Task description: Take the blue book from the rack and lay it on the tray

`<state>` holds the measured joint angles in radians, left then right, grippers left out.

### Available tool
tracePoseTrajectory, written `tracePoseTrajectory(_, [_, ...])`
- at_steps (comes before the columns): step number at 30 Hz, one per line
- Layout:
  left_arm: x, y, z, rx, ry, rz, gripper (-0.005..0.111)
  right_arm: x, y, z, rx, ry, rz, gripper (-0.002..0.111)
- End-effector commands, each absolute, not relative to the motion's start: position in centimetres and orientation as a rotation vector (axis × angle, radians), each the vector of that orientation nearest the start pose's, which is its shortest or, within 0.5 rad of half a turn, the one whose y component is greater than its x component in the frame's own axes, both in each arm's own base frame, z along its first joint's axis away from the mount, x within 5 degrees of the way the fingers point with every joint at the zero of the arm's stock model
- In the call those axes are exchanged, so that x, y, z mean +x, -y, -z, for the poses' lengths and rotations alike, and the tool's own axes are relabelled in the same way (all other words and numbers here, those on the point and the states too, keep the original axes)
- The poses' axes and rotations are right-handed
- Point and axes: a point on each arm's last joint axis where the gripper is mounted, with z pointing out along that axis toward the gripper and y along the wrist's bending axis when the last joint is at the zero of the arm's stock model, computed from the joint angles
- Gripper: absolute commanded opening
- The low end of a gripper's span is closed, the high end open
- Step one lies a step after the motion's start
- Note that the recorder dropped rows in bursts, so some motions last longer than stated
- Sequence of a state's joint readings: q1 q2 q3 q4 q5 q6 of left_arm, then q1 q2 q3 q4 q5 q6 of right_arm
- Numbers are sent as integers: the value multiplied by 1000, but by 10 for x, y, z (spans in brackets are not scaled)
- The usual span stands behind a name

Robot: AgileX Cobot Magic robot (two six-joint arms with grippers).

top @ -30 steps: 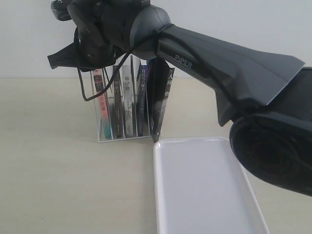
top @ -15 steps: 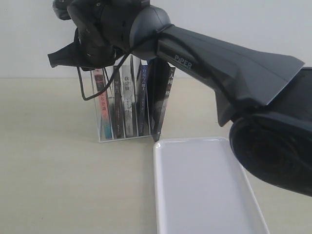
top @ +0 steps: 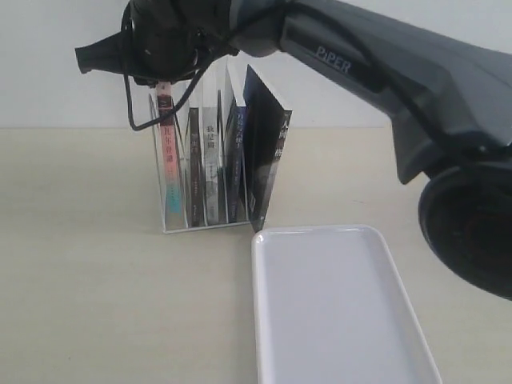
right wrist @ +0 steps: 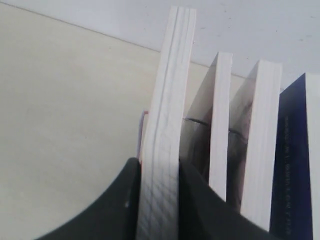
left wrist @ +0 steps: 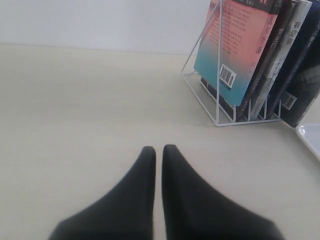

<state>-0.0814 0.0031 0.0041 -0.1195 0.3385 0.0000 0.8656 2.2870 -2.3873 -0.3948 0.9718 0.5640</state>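
Observation:
The rack (top: 178, 227) stands behind the white tray (top: 316, 231) and holds several upright books. The blue book's narrow dark spine (top: 233, 160) is fourth from the left, in its slot. My right gripper (right wrist: 159, 170) is over the rack's left end and is shut on the page edge of the leftmost book, the pink-and-teal one (top: 165, 152), not the blue book (right wrist: 292, 165). That gripper's fingertips are hidden behind its wrist in the exterior view. My left gripper (left wrist: 159, 149) is shut and empty, low over the table, left of the rack (left wrist: 210, 107).
A larger black-covered book (top: 266, 160) leans at the rack's right end, its lower corner close to the tray's far-left corner. The right arm (top: 376, 72) spans the upper right of the exterior view. A tray corner (left wrist: 312, 137) shows in the left wrist view.
The right arm and wrist have risen. The pink-and-teal book has come up a little in the rack with them. The blue book and the left gripper have not moved.

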Motion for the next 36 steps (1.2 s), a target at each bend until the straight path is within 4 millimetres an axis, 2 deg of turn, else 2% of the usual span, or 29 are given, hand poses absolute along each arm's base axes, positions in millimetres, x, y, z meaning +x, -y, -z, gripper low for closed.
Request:
tracePoseTrajectory(1, [53, 8, -183, -5, -1819, 173, 4, 354, -362, -358, -407, -2156, -268, 0])
tracePoseTrajectory(8, [53, 8, -183, -5, -1819, 173, 4, 340, -342, -397, -370, -2124, -262, 0])
tracePoseTrajectory(10, [53, 8, -183, -5, -1819, 173, 4, 338, -340, -402, -366, -2110, -274, 0])
tracePoseTrajectory(36, [53, 8, -183, -5, -1819, 173, 4, 339, -343, -407, -349, -2063, -326, 0])
